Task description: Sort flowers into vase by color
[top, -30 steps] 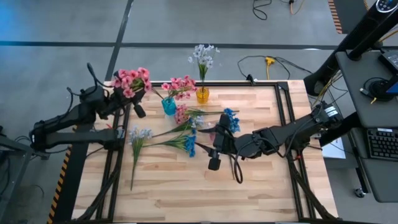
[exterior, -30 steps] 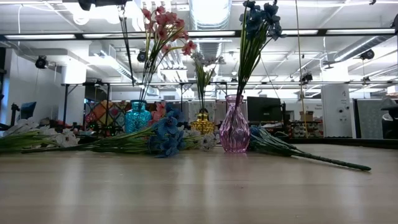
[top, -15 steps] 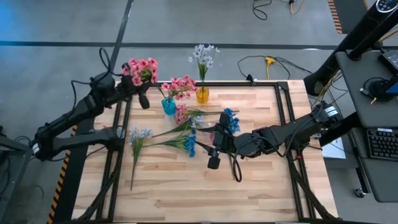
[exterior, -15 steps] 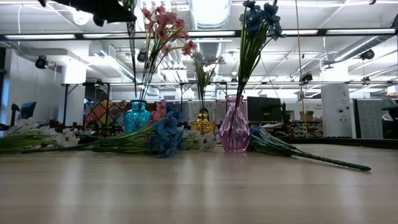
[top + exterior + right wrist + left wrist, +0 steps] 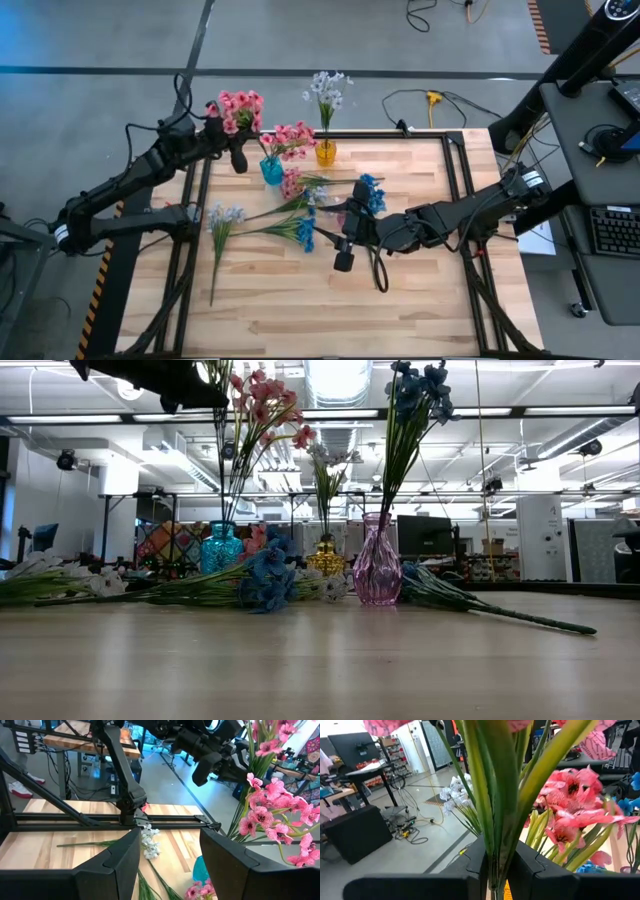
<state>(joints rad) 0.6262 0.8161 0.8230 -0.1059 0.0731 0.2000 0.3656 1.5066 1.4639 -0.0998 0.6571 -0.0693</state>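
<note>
Wood table [image 5: 400, 300]: my left gripper [image 5: 222, 128] is clamping pink spray [image 5: 238, 105] stems betw fingers, hovering just beside teal vase [image 5: 271, 170]. Blooms pink, stems green. Right gripper [image 5: 347, 238] sitting open mid-table.

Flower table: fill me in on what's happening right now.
The left tool is shut on a pink flower spray, holding it up beside the teal glass vase, which already holds pink blooms. The small amber vase holds a pale white-lavender spray. The right tool rests open over the wooden table. Loose flower sprays lie mid-table.
</note>
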